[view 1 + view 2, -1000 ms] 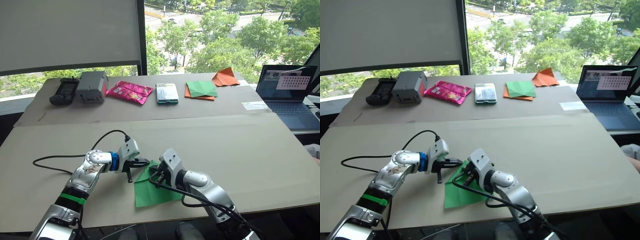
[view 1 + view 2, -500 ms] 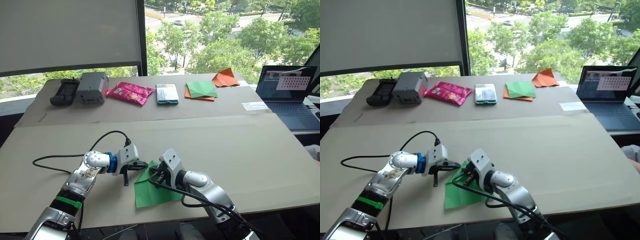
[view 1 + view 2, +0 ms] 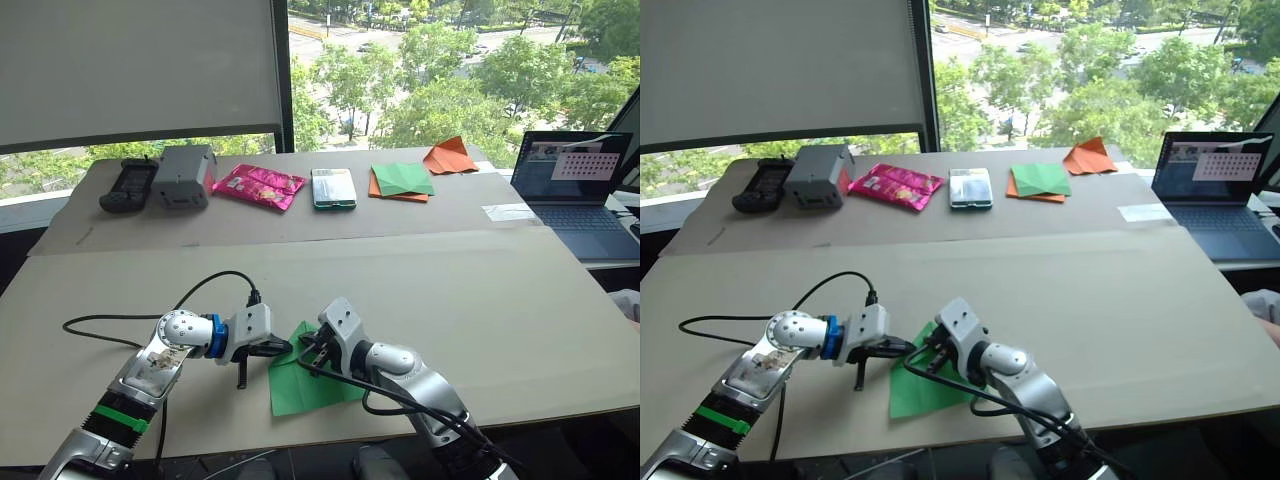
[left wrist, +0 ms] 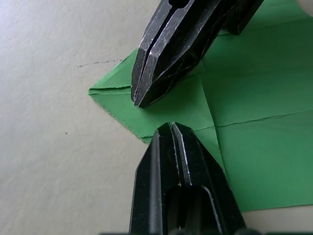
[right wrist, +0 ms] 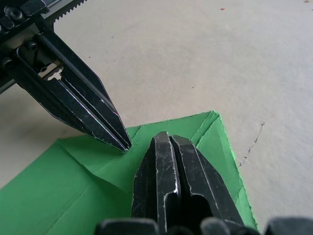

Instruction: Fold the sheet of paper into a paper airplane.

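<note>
Here, counting from left to right along the far edge of the table (image 3: pixel 520 300): one black handheld controller (image 3: pixel 128 184), one grey box (image 3: pixel 184 173), one pink snack packet (image 3: pixel 259 184), one clear-wrapped pack (image 3: pixel 333 187), one green-and-orange paper stack (image 3: pixel 402 181), one orange folded paper (image 3: pixel 451 155) and one open laptop (image 3: pixel 582 185).

One sheet of paper (image 3: pixel 308 378) lies flat near the front edge, bright green and creased, with one corner folded over. Two grippers meet at that folded corner. The left gripper (image 3: pixel 277 349) has its fingers pressed together, tips resting on the paper (its cable loops across the tabletop behind it). The right gripper (image 3: pixel 308 352) likewise has its fingers closed together, tips on the green surface just beside the left tips, as both wrist views show.
</note>
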Tool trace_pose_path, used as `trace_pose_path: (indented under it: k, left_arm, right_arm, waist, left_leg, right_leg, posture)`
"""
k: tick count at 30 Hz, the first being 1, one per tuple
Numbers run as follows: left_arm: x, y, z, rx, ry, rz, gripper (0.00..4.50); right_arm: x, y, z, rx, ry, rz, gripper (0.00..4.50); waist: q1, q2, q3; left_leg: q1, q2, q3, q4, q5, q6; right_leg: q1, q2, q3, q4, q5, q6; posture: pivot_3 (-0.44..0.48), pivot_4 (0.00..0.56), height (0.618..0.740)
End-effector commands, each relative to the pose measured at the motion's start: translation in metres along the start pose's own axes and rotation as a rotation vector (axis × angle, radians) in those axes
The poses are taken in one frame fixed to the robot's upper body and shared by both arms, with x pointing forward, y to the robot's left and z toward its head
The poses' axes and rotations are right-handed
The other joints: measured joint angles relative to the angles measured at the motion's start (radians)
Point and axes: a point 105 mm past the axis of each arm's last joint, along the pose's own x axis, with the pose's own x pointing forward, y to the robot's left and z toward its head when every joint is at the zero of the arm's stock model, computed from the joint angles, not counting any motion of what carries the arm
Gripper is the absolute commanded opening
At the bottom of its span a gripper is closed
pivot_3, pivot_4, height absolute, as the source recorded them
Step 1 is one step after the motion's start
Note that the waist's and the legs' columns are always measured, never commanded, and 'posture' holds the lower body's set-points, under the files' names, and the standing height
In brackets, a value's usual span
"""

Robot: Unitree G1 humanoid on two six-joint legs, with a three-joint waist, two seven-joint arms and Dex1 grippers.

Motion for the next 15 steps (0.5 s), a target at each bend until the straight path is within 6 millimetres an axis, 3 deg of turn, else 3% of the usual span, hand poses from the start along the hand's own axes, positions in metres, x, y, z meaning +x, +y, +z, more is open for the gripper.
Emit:
trace_pose_path:
  k: [1,15]
  left_arm:
    - [-0.006,-0.012,-0.029,-0.077,0.094,-0.03,0.03]
    - [-0.019,-0.039,-0.04,-0.157,0.108,-0.054,0.03]
  right_arm:
    - [0.0,-0.001,-0.015,0.029,0.063,-0.011,0.0]
    - [-0.001,0.0,-0.016,0.028,0.068,-0.007,0.0]
  waist:
    - [-0.001,0.0,0.0]
    - [-0.002,0.002,0.0]
  left_leg:
    - [0.0,0.0,0.0,0.0,0.0,0.0]
    - [0.002,0.0,0.0,-0.002,0.0,0.0]
  right_leg:
    - [0.0,0.0,0.0,0.0,0.0,0.0]
    - [0.0,0.0,0.0,0.0,-0.001,-0.002]
  posture:
    - [0.0,0.15,0.74]
    - [0.0,0.15,0.74]
